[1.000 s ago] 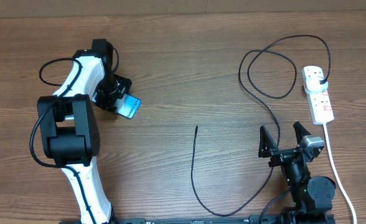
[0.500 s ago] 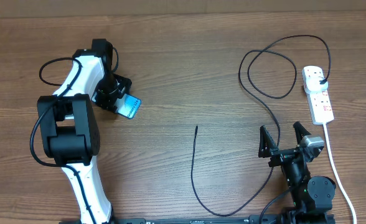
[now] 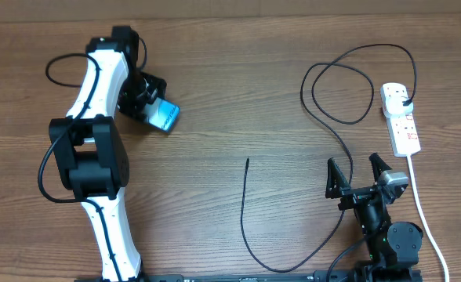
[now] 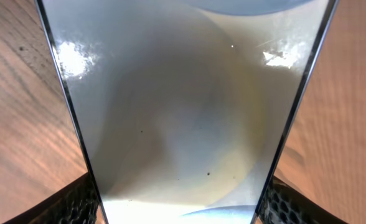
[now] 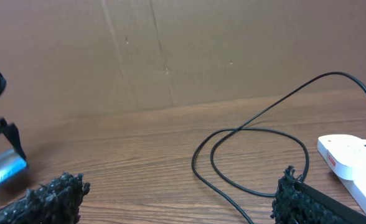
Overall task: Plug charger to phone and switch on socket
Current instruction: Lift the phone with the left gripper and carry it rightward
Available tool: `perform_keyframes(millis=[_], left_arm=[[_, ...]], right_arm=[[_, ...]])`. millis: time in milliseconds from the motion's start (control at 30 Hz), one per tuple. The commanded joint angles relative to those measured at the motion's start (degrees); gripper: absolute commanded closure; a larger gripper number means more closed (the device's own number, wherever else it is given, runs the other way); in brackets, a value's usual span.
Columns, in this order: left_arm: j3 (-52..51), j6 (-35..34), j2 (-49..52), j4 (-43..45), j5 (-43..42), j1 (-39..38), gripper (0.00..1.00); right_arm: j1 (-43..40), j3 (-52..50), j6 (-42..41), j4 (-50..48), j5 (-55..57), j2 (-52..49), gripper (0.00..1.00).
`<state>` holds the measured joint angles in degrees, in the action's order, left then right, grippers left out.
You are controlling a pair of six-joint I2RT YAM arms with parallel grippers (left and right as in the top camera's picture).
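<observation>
The phone (image 3: 165,117), cyan screen up, is at the far left of the table, held in my left gripper (image 3: 154,110), which is shut on it. In the left wrist view the phone (image 4: 183,106) fills the frame between both fingers (image 4: 77,202). The charger cable (image 3: 332,117) loops from its black plug in the socket (image 3: 401,117) at the right, down to a bare tip (image 3: 248,161) at table centre. My right gripper (image 3: 358,168) is open and empty, low at the right, beside the cable. The cable loop (image 5: 251,152) and socket (image 5: 351,158) show in the right wrist view.
The socket's white cord (image 3: 422,211) runs down the right edge toward the front. A brown cardboard wall (image 5: 170,50) stands behind the table. My left arm's black cable (image 3: 58,74) loops at far left.
My left gripper has moved slightly away toward the table's back with the phone in it. The right arm, cable and socket have not moved.
</observation>
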<state>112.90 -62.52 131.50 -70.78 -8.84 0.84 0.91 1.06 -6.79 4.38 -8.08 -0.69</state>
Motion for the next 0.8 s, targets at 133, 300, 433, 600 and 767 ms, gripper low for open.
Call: perform_keyframes(millis=[133, 300, 433, 600, 767], left_arm=[[11.89, 3.28, -0.37, -7.04, -4.28, -0.17, 0.96], [15.52, 4.96, -0.37, -8.55, -15.02, -0.17, 0.96], [15.85, 5.18, -0.37, -8.52, -26.01, -0.17, 0.96], [15.85, 5.38, -0.37, -8.66, -37.13, -0.37, 0.96], [15.85, 6.45, -0.37, -8.94, -47.04, -1.88, 0.96]], right_arm=[[0.37, -0.61, 0.24, -0.20, 0.55, 0.52, 0.00], [0.37, -0.61, 0.22, -0.20, 0.55, 0.52, 0.00], [0.37, -0.61, 0.24, -0.20, 0.55, 0.52, 0.00], [0.37, -0.61, 0.24, -0.20, 0.55, 0.52, 0.00], [0.37, -0.61, 0.24, -0.20, 0.55, 0.52, 0.00]])
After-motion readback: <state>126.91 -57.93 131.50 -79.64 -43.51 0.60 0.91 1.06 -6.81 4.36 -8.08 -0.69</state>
